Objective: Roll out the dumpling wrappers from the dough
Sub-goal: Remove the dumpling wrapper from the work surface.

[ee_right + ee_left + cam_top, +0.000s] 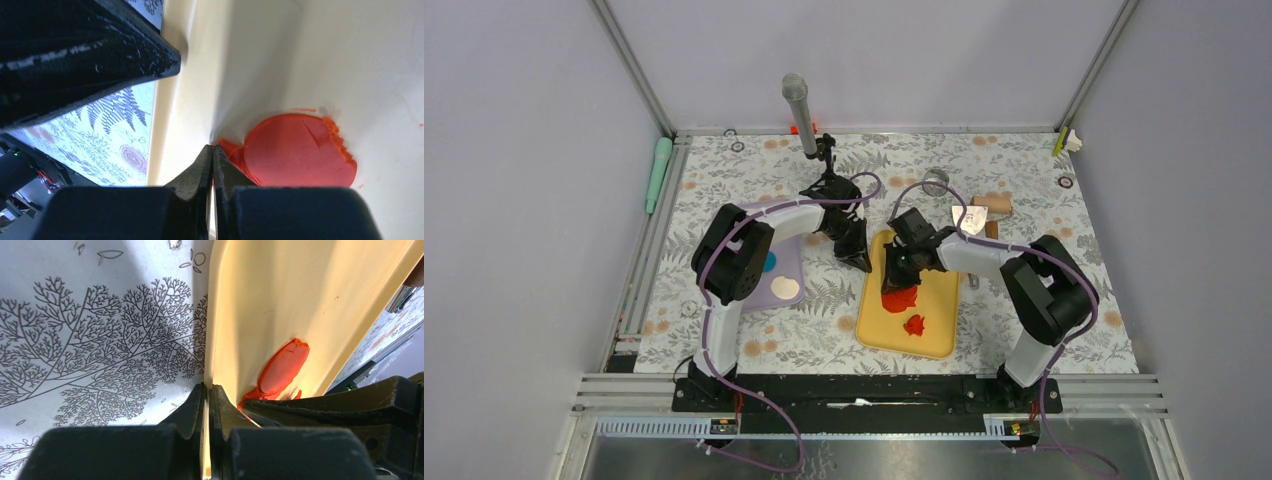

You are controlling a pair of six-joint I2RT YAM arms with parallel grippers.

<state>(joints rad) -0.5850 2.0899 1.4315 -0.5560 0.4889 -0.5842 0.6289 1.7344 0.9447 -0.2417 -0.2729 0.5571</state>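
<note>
Our left end effector (pixel 208 388) is clamped on the board's (pixel 280 290) rim. Our right end effector (pixel 213 148), fingers pressed together, touches the wrapper (pixel 297 150) on that board.

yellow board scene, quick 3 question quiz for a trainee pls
1. True or false: the left gripper is shut on the yellow board's edge.
2. The right gripper pinches: A) the red wrapper's rim, B) a cream disc, C) a microphone.
3. Fill in: in the top view, ___ red pieces lie on the board, the wrapper and a small scrap.
Key: 1 true; 2 A; 3 two.
</note>
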